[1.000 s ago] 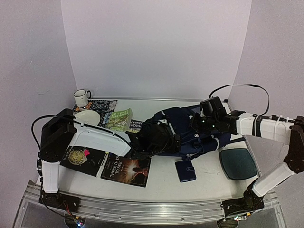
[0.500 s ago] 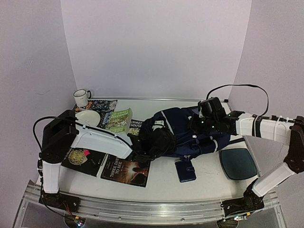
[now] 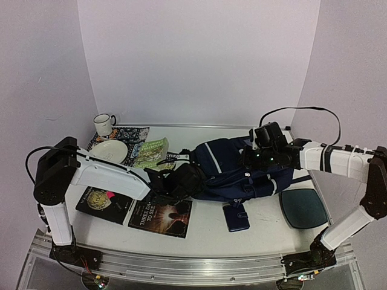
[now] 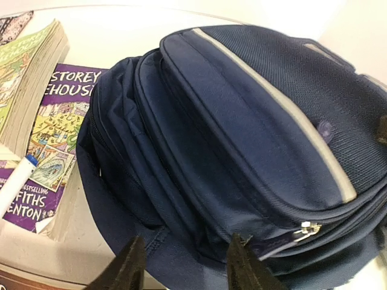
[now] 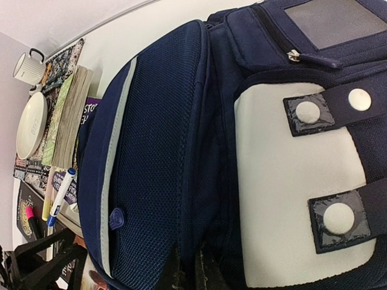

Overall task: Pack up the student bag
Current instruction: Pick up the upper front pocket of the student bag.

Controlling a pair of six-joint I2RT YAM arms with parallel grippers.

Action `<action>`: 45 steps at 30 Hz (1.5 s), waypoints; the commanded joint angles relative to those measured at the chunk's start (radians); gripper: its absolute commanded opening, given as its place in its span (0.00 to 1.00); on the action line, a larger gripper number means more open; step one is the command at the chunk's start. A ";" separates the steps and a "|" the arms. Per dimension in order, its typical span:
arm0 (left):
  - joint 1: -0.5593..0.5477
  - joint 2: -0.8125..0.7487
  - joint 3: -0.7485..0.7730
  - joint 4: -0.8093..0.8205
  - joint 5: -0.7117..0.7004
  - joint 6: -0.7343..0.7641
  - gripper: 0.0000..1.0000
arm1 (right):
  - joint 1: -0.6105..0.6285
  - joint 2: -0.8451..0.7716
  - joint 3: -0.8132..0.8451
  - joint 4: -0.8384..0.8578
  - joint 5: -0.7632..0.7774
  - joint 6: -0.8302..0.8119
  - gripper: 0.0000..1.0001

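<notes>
The student bag, navy with pale stripes, lies on its side mid-table. In the left wrist view the bag fills the frame, and its zips look closed. My left gripper is open, its jaws spread at the bag's lower left edge and holding nothing; from above it sits at the bag's left end. My right gripper is shut on a fold of the bag's fabric beside the white patch. From above it rests on the bag's right part.
Left of the bag are a thick green book, a purple book, a white marker, a plate and a mug. Two dark books lie at the front. A navy wallet and a teal pad lie front right.
My left gripper has pulled back leftwards off the bag's top to its left end. The bag has settled lower. The right gripper has kept its hold.
</notes>
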State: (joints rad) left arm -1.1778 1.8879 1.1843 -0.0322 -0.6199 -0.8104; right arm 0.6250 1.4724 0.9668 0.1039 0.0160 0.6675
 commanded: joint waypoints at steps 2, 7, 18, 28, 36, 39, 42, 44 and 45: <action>-0.003 -0.075 0.034 -0.002 0.106 0.012 0.57 | 0.012 0.006 0.080 0.098 -0.106 -0.039 0.00; -0.003 -0.095 0.033 0.051 0.177 0.103 0.64 | 0.012 0.013 0.083 0.099 -0.130 -0.050 0.00; 0.010 -0.151 -0.098 0.177 0.321 0.495 0.68 | 0.012 0.017 0.087 0.099 -0.172 -0.060 0.00; 0.062 -0.135 -0.122 0.210 0.401 0.699 0.60 | 0.012 0.026 0.101 0.099 -0.215 -0.062 0.00; 0.101 -0.100 -0.129 0.270 0.490 0.754 0.44 | 0.012 0.025 0.103 0.097 -0.244 -0.065 0.00; 0.109 -0.090 -0.127 0.278 0.508 0.766 0.42 | 0.012 0.023 0.102 0.092 -0.246 -0.070 0.00; 0.118 -0.079 -0.129 0.281 0.514 0.772 0.41 | 0.012 0.024 0.105 0.089 -0.250 -0.075 0.00; 0.128 -0.074 -0.131 0.281 0.519 0.773 0.40 | 0.012 0.025 0.110 0.087 -0.257 -0.079 0.00; 0.134 -0.071 -0.133 0.282 0.521 0.776 0.40 | 0.012 0.026 0.113 0.086 -0.262 -0.081 0.00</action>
State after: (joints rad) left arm -1.0640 1.8006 1.0557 0.2025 -0.1279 -0.0623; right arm 0.6188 1.5082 0.9973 0.0964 -0.1130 0.6376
